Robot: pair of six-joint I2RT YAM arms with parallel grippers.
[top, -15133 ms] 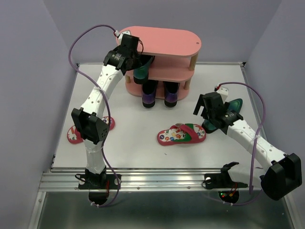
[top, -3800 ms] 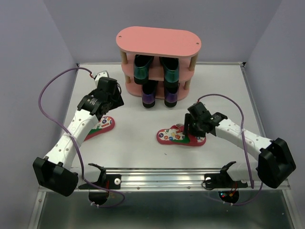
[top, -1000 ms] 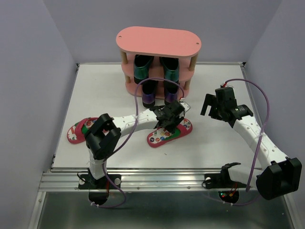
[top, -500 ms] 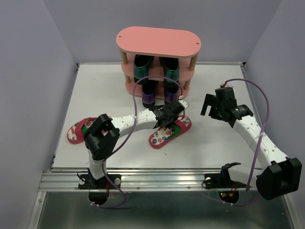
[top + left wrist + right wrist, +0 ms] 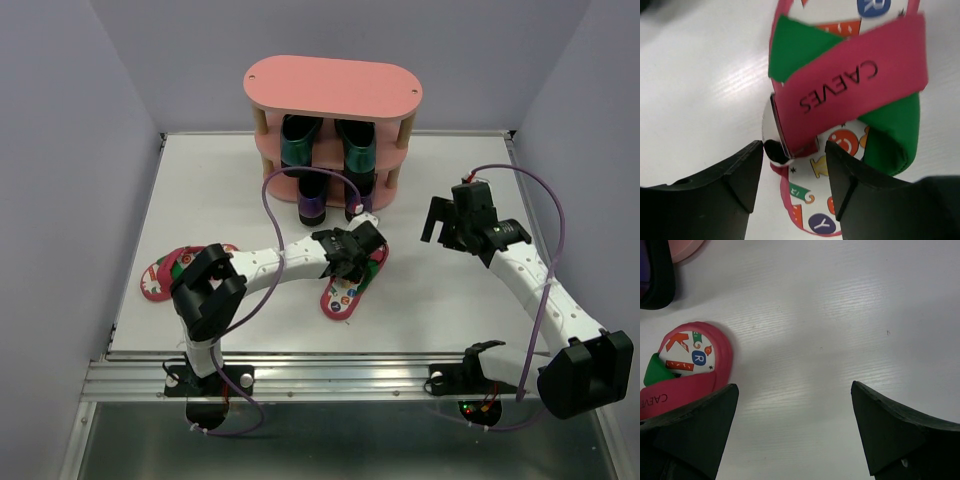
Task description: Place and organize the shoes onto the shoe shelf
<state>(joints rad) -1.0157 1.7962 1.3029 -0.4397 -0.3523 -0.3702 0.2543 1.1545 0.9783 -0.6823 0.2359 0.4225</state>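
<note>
One red flip-flop (image 5: 343, 296) with a dotted insole lies on the table in front of the shoe shelf (image 5: 335, 85). My left gripper (image 5: 347, 262) is low over it. In the left wrist view the jaws of the left gripper (image 5: 794, 175) stand open, straddling the sole's edge and the end of the red strap (image 5: 850, 85). The second flip-flop (image 5: 160, 277) lies at the left, partly behind my left arm. Two green loafers (image 5: 299, 147) fill the middle tier and two purple loafers (image 5: 311, 207) the bottom tier. My right gripper (image 5: 440, 228) hangs open over bare table.
In the right wrist view, the wide-open right gripper (image 5: 795, 430) has only white table between its fingers. The flip-flop's rounded end (image 5: 690, 362) sits at its left, and a dark loafer (image 5: 655, 275) shows in the top left corner. The shelf's top board holds nothing.
The flip-flop under my left gripper has swung from lying across the table to pointing nearly front to back, shifting slightly left. The left gripper moved with it. The right arm stayed still.
</note>
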